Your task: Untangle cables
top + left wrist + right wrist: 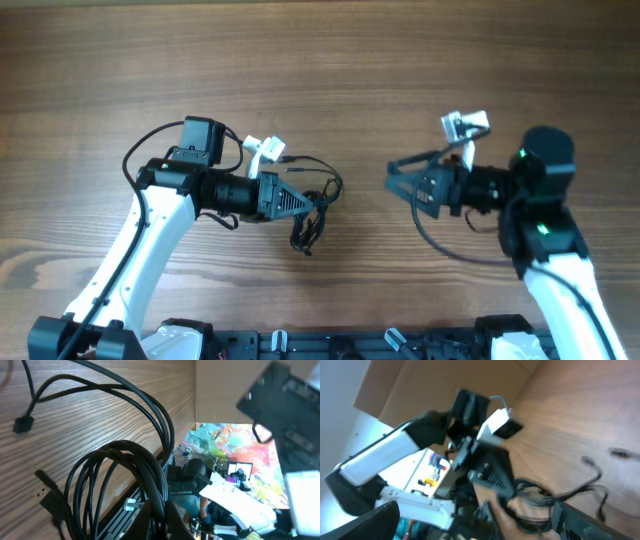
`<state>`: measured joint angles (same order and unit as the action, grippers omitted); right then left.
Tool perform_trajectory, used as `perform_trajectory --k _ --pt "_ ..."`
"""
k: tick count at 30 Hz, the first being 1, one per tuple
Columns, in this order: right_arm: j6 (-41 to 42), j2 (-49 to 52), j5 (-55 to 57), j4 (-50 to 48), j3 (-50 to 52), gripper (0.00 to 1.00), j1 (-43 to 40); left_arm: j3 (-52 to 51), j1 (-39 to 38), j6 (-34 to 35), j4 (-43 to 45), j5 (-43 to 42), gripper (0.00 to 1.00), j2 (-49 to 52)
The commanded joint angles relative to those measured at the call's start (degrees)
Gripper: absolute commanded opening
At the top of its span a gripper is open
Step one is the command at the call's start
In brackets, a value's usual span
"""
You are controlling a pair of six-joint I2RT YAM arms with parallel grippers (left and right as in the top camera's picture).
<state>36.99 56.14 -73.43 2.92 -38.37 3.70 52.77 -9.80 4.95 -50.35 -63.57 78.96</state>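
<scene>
**woodgrain_guy:** Which step of the untangling is this?

**yam_fan:** Early, I'd say. The knotted bunch of thin black rubbery cables [318, 215] is a bit left of centre above the brown wood-grain table [100, 60]. The left gripper [303, 205] looks clenched on the clump. One loop bulges out past it and a tail trails toward the near edge. The bunch is lifted, not resting on the table.

**woodgrain_guy:** And the other arm?

**yam_fan:** The right gripper [393, 180] is well apart from the bundle and pointing at it, jaws spread wide with nothing in them. In its wrist view both fingers [370, 520] sit far apart at the frame's bottom corners.

**woodgrain_guy:** So what's next?

**yam_fan:** My guess is the left pins the knot while the right comes in. It'd grab one loose strand, maybe near the small black plug [22, 424] hanging free above the wood, and pull away. It has to catch a single cord, because grabbing the whole knot would probably just tighten it.
</scene>
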Motion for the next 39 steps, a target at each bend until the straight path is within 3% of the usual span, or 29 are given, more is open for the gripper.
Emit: perform_trajectory --k 1,4,8,12,19,21,26,33,35,39 --pt "-9.0 -7.6 13.8 13.8 -0.2 1.00 0.1 0.5 -1.1 -1.6 0.2 -2.0 0.04 0.2" --pt "-12.9 -12.7 32.5 26.3 -0.2 1.00 0.1 0.5 -3.8 -1.8 0.5 -2.0 0.04 0.2" --pt "-15.7 -13.4 33.7 27.1 -0.2 1.00 0.1 0.5 -7.9 -1.7 3.9 -2.0 0.04 0.2" --pt "-27.0 -10.7 27.3 26.8 -0.2 1.00 0.1 2.0 -9.0 -1.7 3.6 -2.1 0.04 0.2" --pt "-46.0 0.0 2.4 20.8 -0.2 1.00 0.1 3.1 -9.0 -2.4 2.7 -5.9 0.04 0.2" --pt "-47.3 4.4 -0.4 17.2 -0.2 1.00 0.1 3.1 -9.0 -4.7 2.5 -9.9 0.04 0.2" --pt "-47.6 12.5 -11.8 6.8 -0.2 1.00 1.3 3.1 -9.0 -4.7 2.5 -10.4 0.04 0.2" --pt "-47.9 18.2 -11.6 1.3 -0.2 0.98 8.3 3.1 -9.0 -4.5 2.6 -11.0 0.04 0.2" --pt "-49.2 18.3 -11.2 1.2 -0.2 0.93 10.8 3.1 -9.0 -4.5 2.6 -11.0 0.04 0.2" --pt "-48.8 18.3 2.4 2.5 -0.2 0.73 15.5 3.1 -9.0 -4.1 2.6 -12.1 0.04 0.2"
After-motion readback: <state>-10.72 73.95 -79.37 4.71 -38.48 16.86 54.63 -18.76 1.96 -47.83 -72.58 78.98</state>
